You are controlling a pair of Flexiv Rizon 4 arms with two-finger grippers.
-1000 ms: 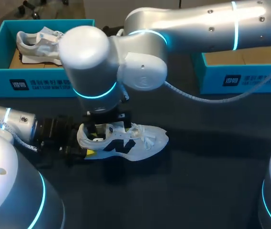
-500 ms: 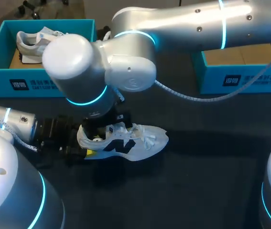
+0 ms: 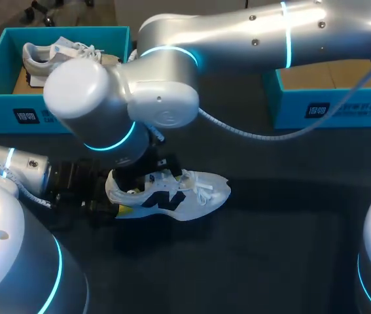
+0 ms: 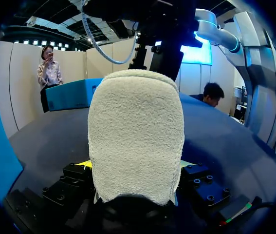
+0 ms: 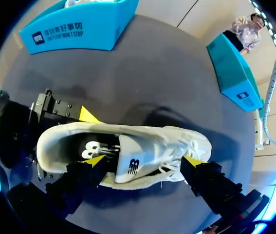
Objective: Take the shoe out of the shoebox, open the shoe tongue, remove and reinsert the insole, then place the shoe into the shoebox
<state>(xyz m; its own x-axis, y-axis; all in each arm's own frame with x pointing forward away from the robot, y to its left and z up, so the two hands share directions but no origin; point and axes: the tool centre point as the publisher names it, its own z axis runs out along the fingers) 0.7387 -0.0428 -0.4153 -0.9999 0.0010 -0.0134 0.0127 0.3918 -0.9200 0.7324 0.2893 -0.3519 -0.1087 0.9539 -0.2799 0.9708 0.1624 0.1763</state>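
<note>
A white shoe (image 3: 178, 194) lies on its sole on the black table, toe to the right. My left gripper (image 3: 116, 208) is at its heel. In the left wrist view the heel (image 4: 135, 136) fills the space between the fingers, a yellow tip at each side, so it is shut on the shoe. My right arm (image 3: 113, 104) hangs over the shoe and partly hides its own gripper from the head camera. The right gripper (image 5: 143, 160) stands open above the shoe (image 5: 128, 146), one tip by the dark insole (image 5: 86, 148), the other beside the toe. The tongue (image 5: 130, 163) lies flat.
A teal shoebox (image 3: 2, 98) at the back left holds a second pale shoe (image 3: 54, 59). Another teal box (image 3: 329, 104) stands at the back right. Bare black table lies in front of the shoe and to its right.
My right arm's big wrist joint has swung to the left and a little lower over the shoe. The shoe and my left gripper have not moved.
</note>
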